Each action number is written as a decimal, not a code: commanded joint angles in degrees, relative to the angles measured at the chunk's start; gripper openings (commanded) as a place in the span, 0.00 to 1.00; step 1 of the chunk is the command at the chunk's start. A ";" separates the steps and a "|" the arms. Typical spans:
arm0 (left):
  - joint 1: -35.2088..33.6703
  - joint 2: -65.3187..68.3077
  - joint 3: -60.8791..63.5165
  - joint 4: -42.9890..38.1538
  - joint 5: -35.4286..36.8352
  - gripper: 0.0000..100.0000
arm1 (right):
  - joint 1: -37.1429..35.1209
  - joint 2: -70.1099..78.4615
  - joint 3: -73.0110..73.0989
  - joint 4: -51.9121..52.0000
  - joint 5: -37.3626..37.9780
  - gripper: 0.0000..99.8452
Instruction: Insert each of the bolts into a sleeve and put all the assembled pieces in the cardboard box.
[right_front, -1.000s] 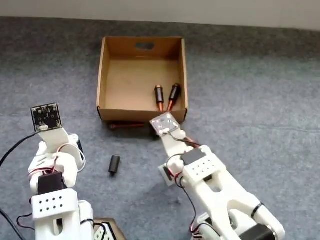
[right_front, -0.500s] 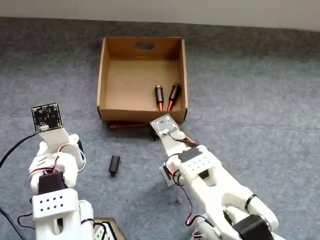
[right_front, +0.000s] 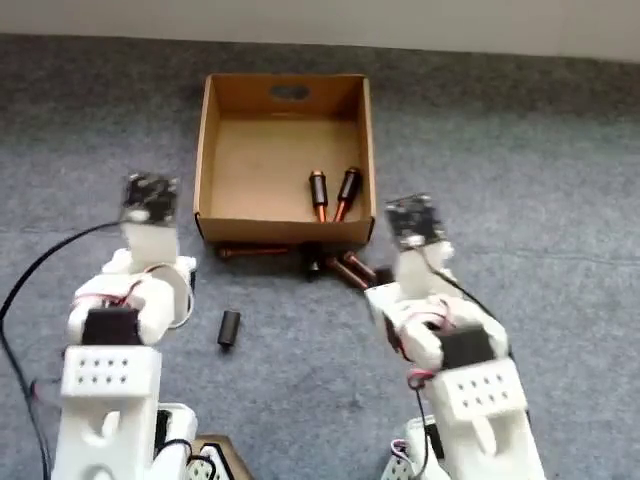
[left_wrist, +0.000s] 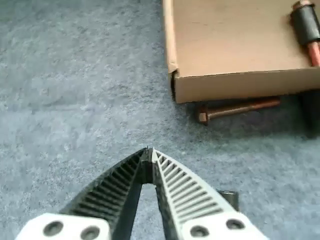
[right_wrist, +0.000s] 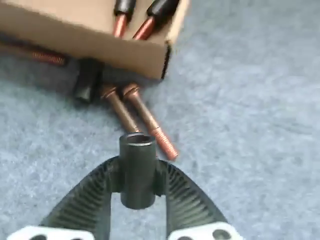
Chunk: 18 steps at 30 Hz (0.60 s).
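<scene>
Your right claw (right_wrist: 137, 169) rose and moved to the right; its wrist view showed you it grasping a sleeve (right_wrist: 136, 147). The left claw (left_wrist: 149, 153) was clenched, empty.

Your left arm (right_front: 110, 350) stands on the left side in the high view, with its wrist bent forward and pitched down. The left tool (left_wrist: 149, 152) points downward, both ribbed fingers (left_wrist: 180, 190) closed together and their tips touching. Your right arm (right_front: 465, 385) stands well apart beside it, wrist bent forward in a like pose. The right tool (right_wrist: 136, 167) is clamped on a black sleeve (right_wrist: 136, 147), which it holds upright between the fingers.
</scene>
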 joint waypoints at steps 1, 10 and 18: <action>9.54 14.29 -10.51 2.90 -3.78 0.02 | 4.70 -12.97 -0.31 3.03 0.88 0.01; 28.53 37.58 -25.36 2.02 1.85 0.20 | 19.91 -17.54 1.27 2.33 -6.42 0.01; 33.01 51.12 -30.37 -11.34 30.86 0.20 | 21.14 -17.98 7.34 -1.45 -6.42 0.01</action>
